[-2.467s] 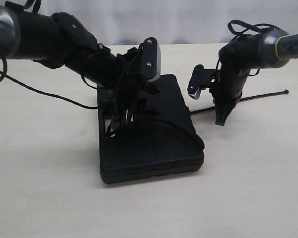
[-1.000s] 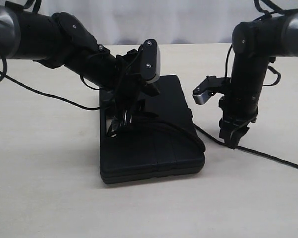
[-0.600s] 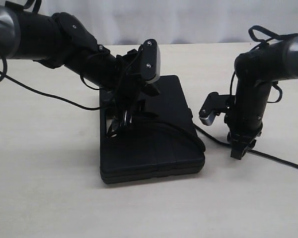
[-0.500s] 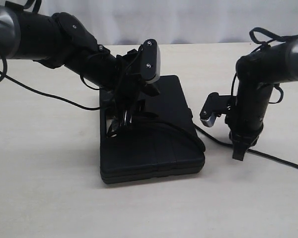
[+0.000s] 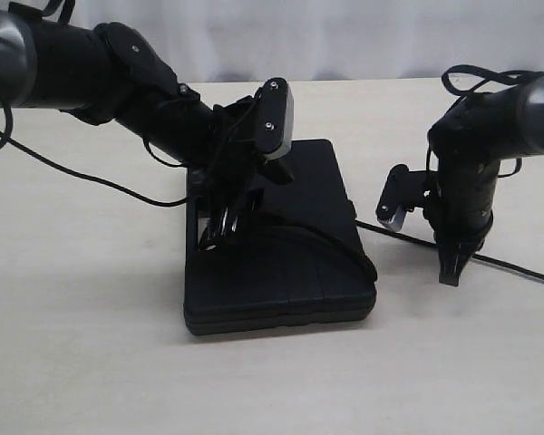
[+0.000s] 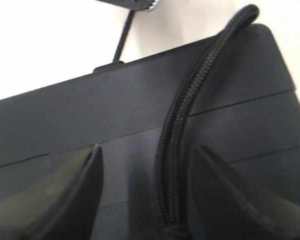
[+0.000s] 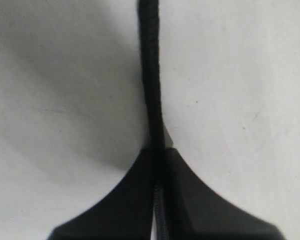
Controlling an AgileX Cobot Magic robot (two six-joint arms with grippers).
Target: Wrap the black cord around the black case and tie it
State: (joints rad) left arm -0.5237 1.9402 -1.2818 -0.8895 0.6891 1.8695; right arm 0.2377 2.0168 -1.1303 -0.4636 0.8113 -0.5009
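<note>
Since a second ago my right gripper (image 5: 450,275) has moved sideways just above the pale, smooth, matte tabletop (image 5: 91,344). Its fingers, which were already shut then, are now pinching flat together on the long thin black braided cord (image 7: 150,75) just above the surface. My left gripper (image 5: 219,231) is unchanged, still hovering over the flat rectangular matte black plastic case (image 5: 281,281) with its fingers (image 6: 85,165) spread wide and gripping nothing. The case is lying flat at mid-table, with shallow straight grooves crossing its face. The cord (image 6: 182,115), with its round, coarse, ribbed weave, is running between my left fingers, arcing over the case's face, dropping off its edge and trailing across the table to my right gripper (image 7: 157,150).
</note>
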